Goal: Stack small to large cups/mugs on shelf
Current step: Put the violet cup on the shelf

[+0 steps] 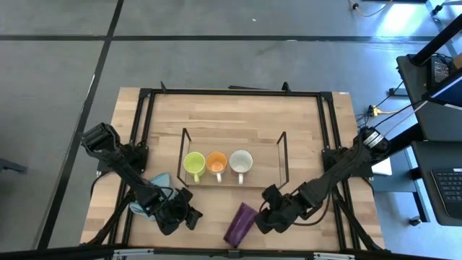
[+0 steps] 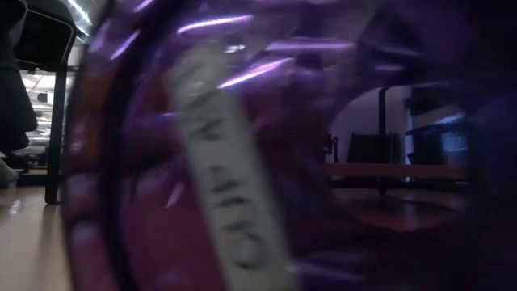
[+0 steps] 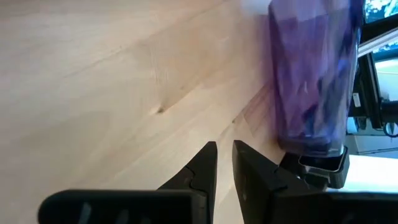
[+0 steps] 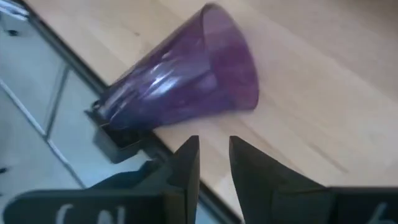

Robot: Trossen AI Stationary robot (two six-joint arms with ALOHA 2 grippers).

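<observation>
The dark purple cup (image 1: 240, 224) lies on its side at the table's near edge, its narrow end by a black bracket (image 4: 121, 146). It fills the low view (image 2: 242, 145). The yellow-green mug (image 1: 193, 163), orange mug (image 1: 216, 162) and white mug (image 1: 240, 162) stand abreast on the black wire shelf (image 1: 281, 155). My left gripper (image 1: 189, 215) is low over the table, left of the purple cup (image 3: 308, 74), with its fingers (image 3: 224, 158) almost together. My right gripper (image 1: 261, 217) is just right of the cup (image 4: 186, 81), its fingers (image 4: 214, 155) a narrow gap apart and empty.
A light blue cloth (image 1: 155, 180) lies under my left arm. The black table frame (image 1: 144, 130) runs along the sides of the wooden top. Bare wood lies between the shelf and the near edge. The cup is close to the table's drop-off.
</observation>
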